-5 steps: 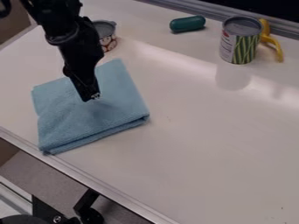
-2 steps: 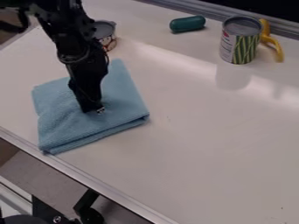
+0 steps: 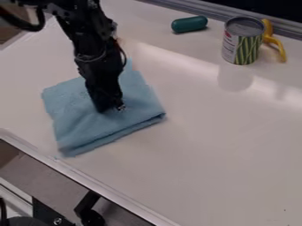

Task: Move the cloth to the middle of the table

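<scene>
Note folded light-blue microfiber cloth (image 3: 88,128) on white tabletop (image 3: 224,145), at 9 o'clock of the middle. Has just slid a little toward 3 o'clock since the earlier frames, in step with the black two-finger gripper (image 3: 112,108), low against its upper face. Read as: drag toward the middle begun, more travel needed the same way. Unable to say whether clamped on the fabric or merely pressing on it.

Orientation of cloth: lies flat, roughly square. Has only a weak long axis, running about 8 to 2 o'clock. Points corners, left to right, between 9 and 10, then toward 7, 1 and 3 o'clock. Shows layered edge toward 5 o'clock. Stands well apart from the labelled tin can (image 3: 243,42) at 2 o'clock.
</scene>
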Controlling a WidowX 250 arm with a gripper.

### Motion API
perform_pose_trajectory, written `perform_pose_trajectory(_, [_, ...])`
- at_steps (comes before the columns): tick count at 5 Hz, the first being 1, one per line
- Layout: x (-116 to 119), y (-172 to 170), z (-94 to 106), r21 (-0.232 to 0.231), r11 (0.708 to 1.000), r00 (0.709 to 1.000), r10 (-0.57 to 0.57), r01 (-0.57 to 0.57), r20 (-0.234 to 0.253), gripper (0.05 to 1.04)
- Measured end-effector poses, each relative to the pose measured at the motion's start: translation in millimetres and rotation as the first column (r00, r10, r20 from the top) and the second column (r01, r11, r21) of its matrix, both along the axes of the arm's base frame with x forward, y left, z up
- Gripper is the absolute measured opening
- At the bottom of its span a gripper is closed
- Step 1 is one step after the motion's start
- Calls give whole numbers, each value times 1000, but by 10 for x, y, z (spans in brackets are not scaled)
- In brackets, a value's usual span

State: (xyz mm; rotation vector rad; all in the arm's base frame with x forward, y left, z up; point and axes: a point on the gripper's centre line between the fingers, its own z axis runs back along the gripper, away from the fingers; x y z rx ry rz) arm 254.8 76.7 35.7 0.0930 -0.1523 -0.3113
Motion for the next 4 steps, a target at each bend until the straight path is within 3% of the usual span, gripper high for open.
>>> perform_pose_trajectory(1, [110,-89,-31,5,988,988,152,-152,27,52])
perform_pose_trajectory(2, [244,-163,-30,-36,975,974,220,-219,43,52])
perform_pose_trajectory(4, [545,-264,-41,-55,908,898,419,-415,132,52])
